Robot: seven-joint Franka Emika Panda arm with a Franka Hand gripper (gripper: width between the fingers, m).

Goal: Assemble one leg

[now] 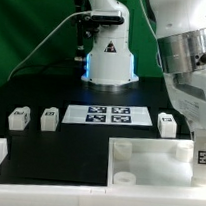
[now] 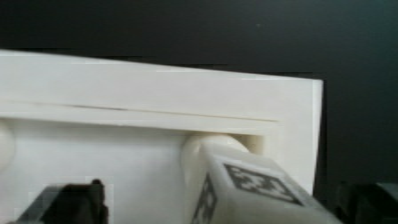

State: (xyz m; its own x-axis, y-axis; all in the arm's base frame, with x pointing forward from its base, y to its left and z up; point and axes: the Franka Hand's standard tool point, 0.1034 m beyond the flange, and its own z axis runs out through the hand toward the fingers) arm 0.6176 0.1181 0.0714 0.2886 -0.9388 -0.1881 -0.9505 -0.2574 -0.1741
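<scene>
As it straddles the leg point(image 2: 249, 185), gripper point(image 2: 228, 198) spread wide, fingers point(image 2: 71, 203) off it.

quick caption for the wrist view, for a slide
Tagged leg standing at the white slab socket, open tool straddling it

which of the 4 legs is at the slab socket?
The leg at the exterior view's right edge, under the gripper, at the slab's corner socket. The other three stand apart on the black table, flanking the marker board.

The leg point(image 2: 240, 185) and slab point(image 2: 160, 85) look smooth, probably matt white plastic; the table point(image 1: 42, 81) is matt black.
</scene>
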